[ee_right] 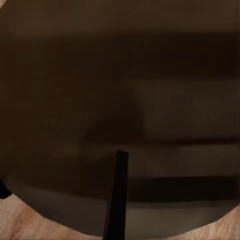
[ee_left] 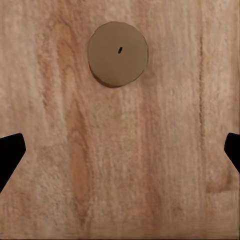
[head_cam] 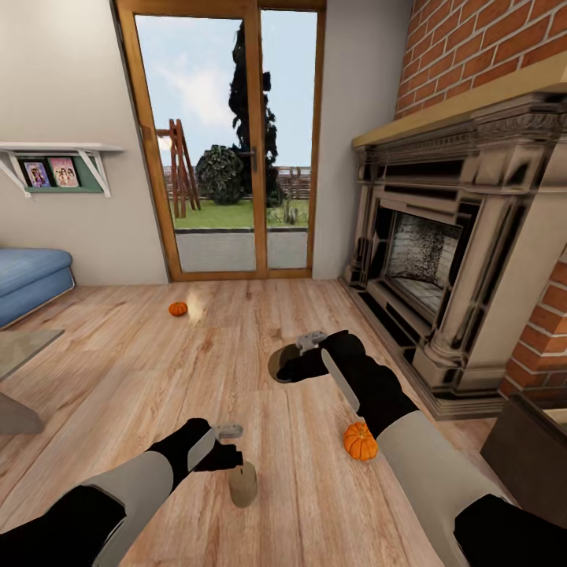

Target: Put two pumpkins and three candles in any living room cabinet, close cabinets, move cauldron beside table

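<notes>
Head view: your left gripper (head_cam: 228, 442) hovering just above a stubby tan candle (head_cam: 243, 483) on plank floor, ribbed orange pumpkins (head_cam: 360, 441) (head_cam: 178, 309) lying apart, left wrist: jaws spread wide, right wrist: right gripper (head_cam: 303, 353) pressing close on a dark blurred round face, jaw state unreadable.

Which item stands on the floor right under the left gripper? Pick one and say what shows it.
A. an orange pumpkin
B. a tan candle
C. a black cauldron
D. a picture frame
B: the left wrist view looks straight down on the candle's round tan top with its wick, and the head view shows it upright on the floor just below the left gripper.
</notes>
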Tool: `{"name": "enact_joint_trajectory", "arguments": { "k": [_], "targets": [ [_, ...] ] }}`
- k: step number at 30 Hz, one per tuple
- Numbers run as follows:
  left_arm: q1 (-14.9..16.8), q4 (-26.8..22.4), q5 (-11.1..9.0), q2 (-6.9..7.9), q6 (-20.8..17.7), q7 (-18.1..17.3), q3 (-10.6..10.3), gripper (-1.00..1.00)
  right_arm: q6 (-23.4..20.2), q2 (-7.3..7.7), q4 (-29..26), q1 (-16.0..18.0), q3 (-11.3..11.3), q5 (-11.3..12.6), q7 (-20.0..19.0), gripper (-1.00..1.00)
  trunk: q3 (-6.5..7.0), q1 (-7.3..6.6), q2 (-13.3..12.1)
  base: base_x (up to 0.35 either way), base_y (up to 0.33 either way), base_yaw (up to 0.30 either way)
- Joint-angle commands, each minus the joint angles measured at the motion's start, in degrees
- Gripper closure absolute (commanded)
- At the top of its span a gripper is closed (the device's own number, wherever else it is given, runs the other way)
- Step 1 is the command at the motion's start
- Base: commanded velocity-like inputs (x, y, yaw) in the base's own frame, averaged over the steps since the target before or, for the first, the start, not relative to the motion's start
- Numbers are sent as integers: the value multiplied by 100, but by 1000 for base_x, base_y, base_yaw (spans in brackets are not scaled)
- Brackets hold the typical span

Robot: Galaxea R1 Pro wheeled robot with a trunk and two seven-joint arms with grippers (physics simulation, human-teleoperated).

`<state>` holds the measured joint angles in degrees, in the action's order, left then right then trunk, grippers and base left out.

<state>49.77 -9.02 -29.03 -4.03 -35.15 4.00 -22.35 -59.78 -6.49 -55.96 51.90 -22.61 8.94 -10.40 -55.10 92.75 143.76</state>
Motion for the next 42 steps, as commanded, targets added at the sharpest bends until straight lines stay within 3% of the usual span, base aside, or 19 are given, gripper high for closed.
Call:
{"name": "enact_joint_trajectory", "arguments": {
  "k": [1, 5, 12, 16, 21, 32, 42],
  "targets": [
    [8, -23, -79, -5, -186, 44, 7, -100, -22, -2, -3, 4, -17, 30, 21, 100, -6, -1, 3, 0, 0, 0],
    [13, -36, -134, -19, -383, 47, 51, -100, -22, -2, -3, 4, -31, 30, 21, 100, -6, -1, 3, 0, 0, 0],
    [15, -59, -112, -67, -396, 109, 40, -100, -22, -9, -3, 4, -47, 30, 21, 100, -6, -1, 3, 0, 0, 0],
    [15, -56, -95, -217, -207, 666, 29, -100, -22, -2, -3, 4, -44, 44, 21, 100, -6, -1, 3, 0, 0, -11],
    [15, -47, -100, -293, -99, 853, 36, -100, -22, -9, -3, 4, -41, 38, 25, 100, 1, -1, 3, 0, 0, -135],
    [15, -3, -101, -293, 391, 869, 38, -100, -22, -11, -3, 4, -41, 44, 22, 100, 7, -1, 3, 0, 0, -33],
    [15, -3, -95, -289, 405, 910, 41, -100, -22, -11, -3, 4, -41, 46, 24, 100, -15, 1, 4, 0, 0, 0]
  ]
}}
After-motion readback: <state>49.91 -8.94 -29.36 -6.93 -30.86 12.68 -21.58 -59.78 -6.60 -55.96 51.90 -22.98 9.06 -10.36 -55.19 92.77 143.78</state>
